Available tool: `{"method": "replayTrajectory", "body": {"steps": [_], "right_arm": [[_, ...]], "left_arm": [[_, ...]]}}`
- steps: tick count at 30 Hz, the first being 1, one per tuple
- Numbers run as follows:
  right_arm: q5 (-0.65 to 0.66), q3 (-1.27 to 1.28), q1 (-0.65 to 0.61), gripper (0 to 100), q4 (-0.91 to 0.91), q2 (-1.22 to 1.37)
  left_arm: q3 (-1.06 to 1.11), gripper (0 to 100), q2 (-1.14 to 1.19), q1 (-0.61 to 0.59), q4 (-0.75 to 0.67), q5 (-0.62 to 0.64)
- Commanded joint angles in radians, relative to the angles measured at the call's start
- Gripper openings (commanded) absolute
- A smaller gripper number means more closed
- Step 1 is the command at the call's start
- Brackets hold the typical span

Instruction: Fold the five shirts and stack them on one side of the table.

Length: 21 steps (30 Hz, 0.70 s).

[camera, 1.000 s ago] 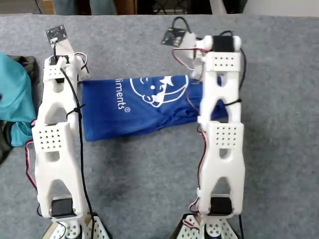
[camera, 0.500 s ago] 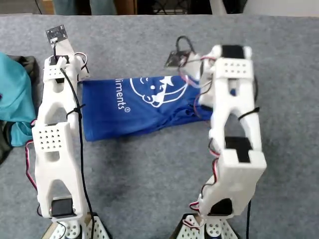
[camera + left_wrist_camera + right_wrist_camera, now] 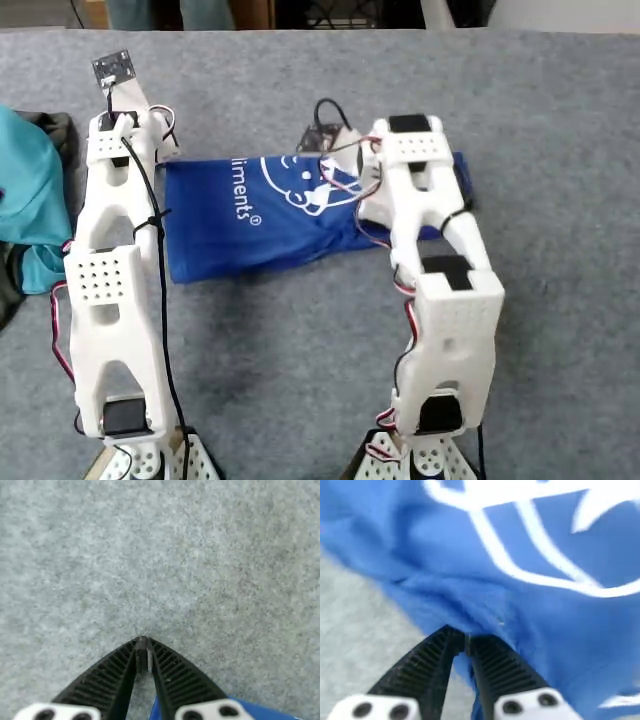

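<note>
The blue shirt [image 3: 270,220] lies partly folded and rumpled in the middle of the grey surface [image 3: 560,120], with its white print facing up. The right hand [image 3: 465,641] sits over the shirt's 3 o'clock half, its fingers pinching a raised fold of the blue cloth. The left hand [image 3: 142,652] is by the shirt's 10 o'clock corner. Its fingers are pressed together with nothing between them, and its tips point at bare surface with a bit of blue just beside. At the 9 o'clock edge of the surface, well apart from the blue shirt, a teal shirt [image 3: 25,190] lies bunched on a dark garment [image 3: 58,125].
</note>
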Motion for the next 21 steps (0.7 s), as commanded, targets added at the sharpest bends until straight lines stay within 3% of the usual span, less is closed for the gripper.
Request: {"method": "replayTrajectory", "body": {"steps": [1,9,18,21], "right_arm": [[-0.017,-0.188,-0.012,1.5,-0.017,0.042],[0.051,-0.429,-0.005,1.5,-0.012,0.188],[0.049,-0.848,0.069,1.5,0.350,0.188],[0.005,-0.909,0.118,1.5,0.367,0.166]], "left_arm": [[-0.054,3,-0.012,-0.005,-0.015,0.011],[-0.054,3,-0.012,-0.005,-0.015,0.011],[-0.054,3,-0.012,-0.005,-0.017,0.011],[-0.054,3,-0.012,-0.005,-0.015,0.011]]}}
